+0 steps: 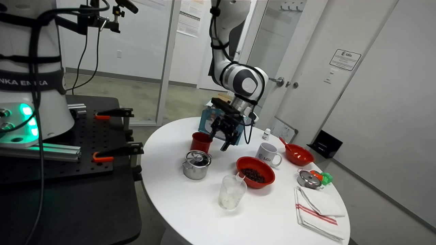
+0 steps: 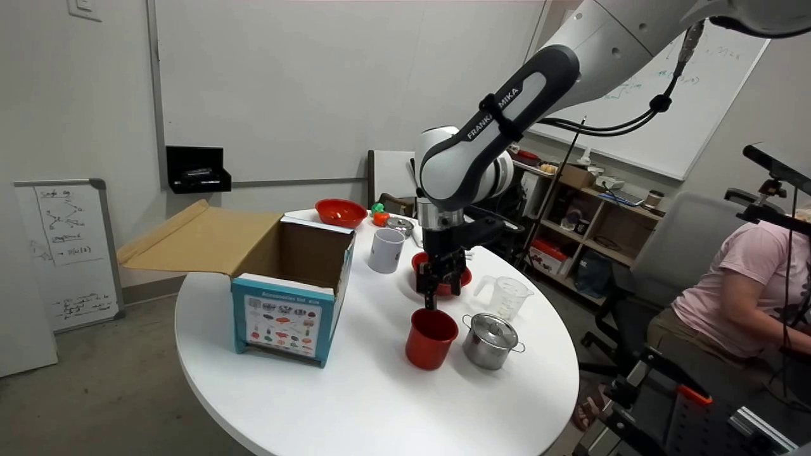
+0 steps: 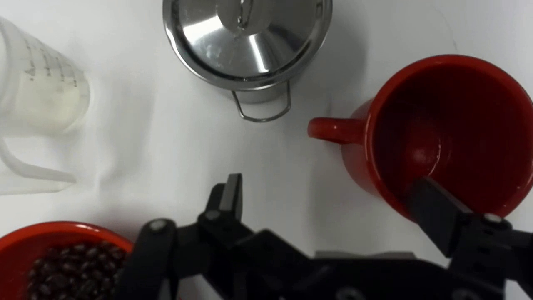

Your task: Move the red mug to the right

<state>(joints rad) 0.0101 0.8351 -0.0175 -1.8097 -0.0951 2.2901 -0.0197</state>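
The glossy red mug (image 1: 200, 143) stands upright on the white round table beside a lidded steel pot; it also shows in an exterior view (image 2: 426, 349) and in the wrist view (image 3: 479, 125), where its handle points left toward the pot. My gripper (image 3: 329, 187) is open, with its fingers wide apart. In the wrist view one finger overlaps the mug's near rim and opening, while the other is apart from the mug over the bare table. In both exterior views the gripper (image 1: 218, 140) (image 2: 442, 295) is right by the mug's rim. Whether the finger touches the mug I cannot tell.
The steel pot (image 1: 196, 165) stands close to the mug. A clear measuring cup (image 1: 231, 193), a red bowl with dark beans (image 1: 260, 182) and a white mug (image 1: 266, 153) are nearby. An open cardboard box (image 2: 285, 316) stands on the mug's far side from the pot.
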